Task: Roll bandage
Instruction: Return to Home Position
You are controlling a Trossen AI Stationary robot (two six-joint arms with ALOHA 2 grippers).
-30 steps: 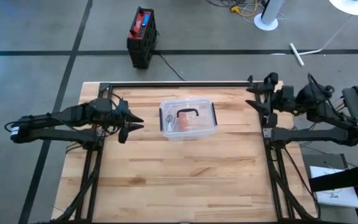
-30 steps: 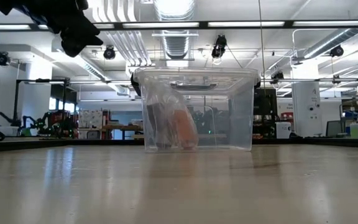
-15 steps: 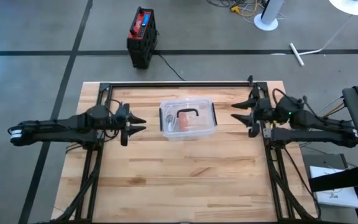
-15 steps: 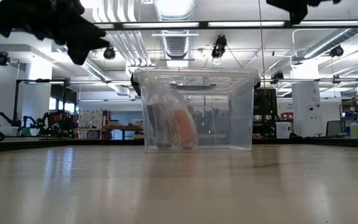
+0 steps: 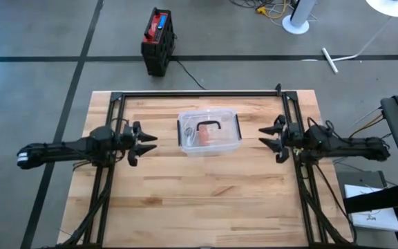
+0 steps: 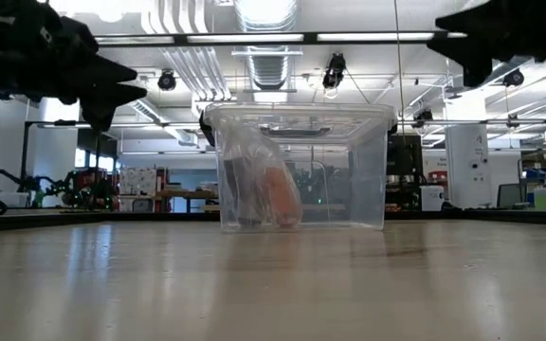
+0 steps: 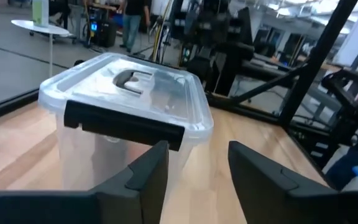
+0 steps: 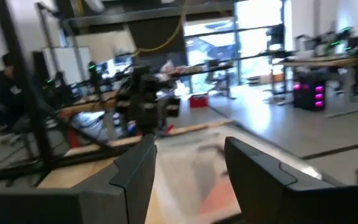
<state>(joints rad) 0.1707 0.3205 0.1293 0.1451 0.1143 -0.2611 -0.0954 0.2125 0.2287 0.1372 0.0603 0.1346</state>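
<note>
Bin [image 5: 209,133] lidded, both arms off it: you looked done, not mid-grasp.
Left gripper [image 5: 144,145] and right gripper [image 5: 264,137] were both released, holding nothing, each aimed at the bin. It sat on the table [image 5: 206,200] between them, apart from both. The bandage [image 6: 275,197], prob. the orange roll, lay inside, so nothing needed holding.

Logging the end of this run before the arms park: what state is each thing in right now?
bin: upright, shut.
lid: seated on the bin.
latch: down over the lid's edge.
bag: inside the bin, holding something orange; rolled or not, cannot tell.
left gripper: jaws open, empty, clear of the bin.
right gripper: jaws open, empty, clear of the bin.
</note>
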